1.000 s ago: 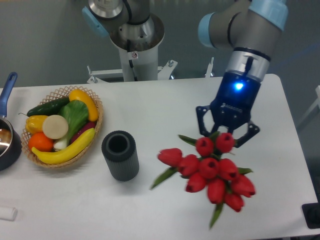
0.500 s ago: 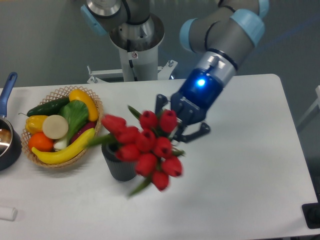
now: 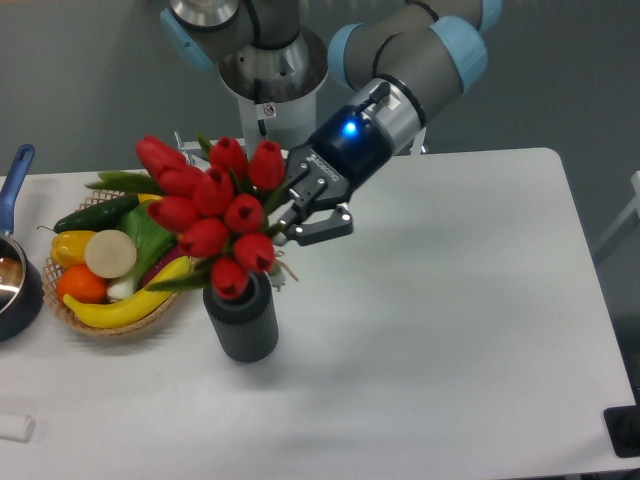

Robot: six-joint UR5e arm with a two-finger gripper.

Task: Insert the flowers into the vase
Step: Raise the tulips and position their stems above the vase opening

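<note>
1. One vase [image 3: 241,322], dark grey and ribbed, stands upright on the white table [image 3: 450,330]; everything here gets placed against it.
2. One bunch of flowers [image 3: 212,212]: I count about ten red tulip buds, with green leaves poking out to the left. The bunch hangs tilted above the vase, reaching up and to its left, and the lowest bud sits right at the vase mouth.
3. Whether any stem is actually inside the vase I cannot tell; the buds cover the mouth.
4. One gripper [image 3: 292,212], up and to the right of the vase, its two dark fingers closed in on the stem end of the flowers, gripping the bunch from its right side. A blue light glows on the wrist behind it.
5. One wicker basket [image 3: 190,262] just left of the vase, close beside it. Inside: one banana, two yellow peppers, one cucumber, one orange, one pale round piece, and leafy greens.
6. One dark pot [image 3: 15,290] with a blue handle at the far left edge, beyond the basket.
7. One small white object [image 3: 15,427] lies at the table's near left corner, well apart from the vase.
</note>
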